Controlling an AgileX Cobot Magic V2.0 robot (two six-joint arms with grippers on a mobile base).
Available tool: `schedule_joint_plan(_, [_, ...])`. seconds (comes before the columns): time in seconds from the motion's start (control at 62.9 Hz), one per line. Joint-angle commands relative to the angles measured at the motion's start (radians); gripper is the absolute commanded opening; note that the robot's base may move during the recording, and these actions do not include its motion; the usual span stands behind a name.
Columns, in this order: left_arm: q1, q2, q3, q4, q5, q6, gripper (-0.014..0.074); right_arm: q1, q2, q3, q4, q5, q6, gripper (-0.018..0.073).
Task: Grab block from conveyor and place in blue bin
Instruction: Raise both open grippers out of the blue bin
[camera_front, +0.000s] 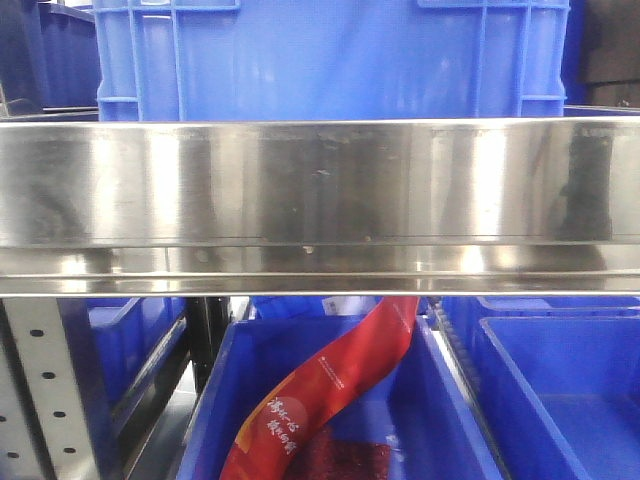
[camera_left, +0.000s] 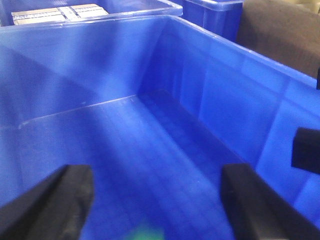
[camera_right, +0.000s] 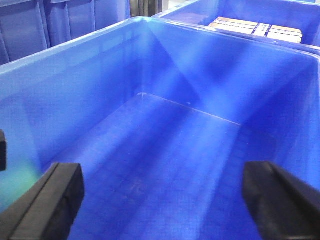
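In the left wrist view my left gripper (camera_left: 157, 175) hangs open over the inside of a blue bin (camera_left: 215, 95), its black fingers (camera_left: 60, 200) wide apart. A blurred green patch (camera_left: 147, 234), most likely the block, shows at the bottom edge between them and touches neither. My right gripper (camera_right: 162, 170) is also open, above the bare floor of a blue bin (camera_right: 75, 90), with nothing between its fingers. A dull grey-brown surface (camera_left: 282, 35) lies past the bin's far right rim; I cannot tell whether it is the conveyor.
A wide stainless steel rail (camera_front: 320, 190) fills the middle of the front view, with a blue crate (camera_front: 330, 60) behind it. Below, a red bag (camera_front: 330, 390) lies in another blue bin (camera_front: 210, 400). Neighbouring bins hold pale boxes (camera_left: 60, 12) (camera_right: 255, 27).
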Motion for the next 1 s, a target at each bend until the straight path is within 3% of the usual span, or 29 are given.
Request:
schedule_joint_plan(0.0, [-0.006,-0.006,-0.01,-0.009,-0.048,0.0,0.0442,0.003,-0.005,-0.008,-0.006,-0.037,-0.003,0.0558])
schedule_joint_plan(0.111, [-0.006,-0.029,-0.01,-0.009,-0.072,0.0,0.0424,0.003,-0.018,-0.008,-0.006,-0.039,-0.003,0.0533])
schedule_joint_plan(0.175, [-0.006,-0.054,-0.01,-0.009,-0.074,0.0,0.0335,0.003,-0.036,-0.008,-0.006,-0.045,-0.003,0.0459])
schedule_joint_plan(0.286, [-0.006,-0.075,-0.01,-0.009,-0.087,0.0,0.0063,0.003,-0.043,-0.008,-0.006,-0.097,-0.003,0.0235])
schedule_joint_plan(0.365, [-0.006,-0.075,-0.01,-0.007,-0.119,0.0,-0.0109,0.003,-0.043,-0.008,-0.006,-0.128,-0.003,0.0012])
schedule_joint_plan(0.429, [-0.006,-0.075,-0.01,-0.007,-0.13,0.0,-0.0111,0.003,-0.043,-0.008,0.007,-0.154,-0.003,-0.0159])
schedule_joint_plan(0.62, [-0.006,-0.094,-0.01,-0.008,-0.076,0.0,-0.0111,0.003,-0.066,-0.008,0.188,-0.158,-0.003,-0.0167])
schedule_joint_plan(0.81, [-0.002,-0.184,0.008,0.019,-0.073,0.0,-0.0111,-0.025,-0.134,0.028,0.135,-0.169,-0.003,-0.0167])
schedule_joint_plan(0.985, [0.025,-0.295,0.108,0.026,-0.087,0.0,-0.0111,-0.1,-0.246,0.181,0.129,-0.287,-0.003,-0.0167])
